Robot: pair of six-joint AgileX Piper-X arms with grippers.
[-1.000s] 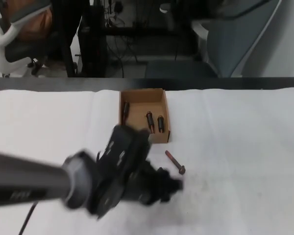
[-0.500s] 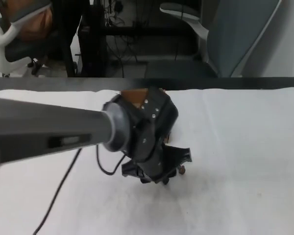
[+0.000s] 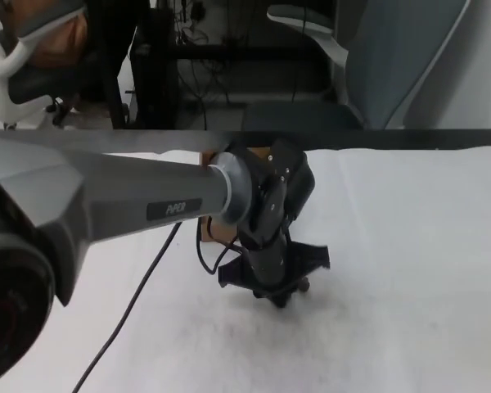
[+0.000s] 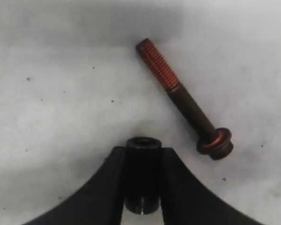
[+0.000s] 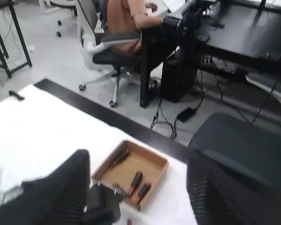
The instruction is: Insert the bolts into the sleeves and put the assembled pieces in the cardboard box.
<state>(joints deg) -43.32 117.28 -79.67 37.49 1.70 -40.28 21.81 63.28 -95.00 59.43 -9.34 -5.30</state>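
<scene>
Sleeve (image 4: pixel 143 176) number four, by my count, is pinched between the fingers of the left claw (image 4: pixel 143 157) low over the desk (image 3: pixel 409 246), its open bore facing outward. One loose bolt (image 4: pixel 185 101) lies flat on the desk just beside it, not yet inserted. Farther back, the cardboard box (image 5: pixel 147 152) holds three assembled pieces (image 5: pixel 136 180) (so I judge the job about three quarters done, with one pairing and one drop-off left), while the right claw (image 5: pixel 139 161) hangs high above, fingers spread wide and holding nothing.
</scene>
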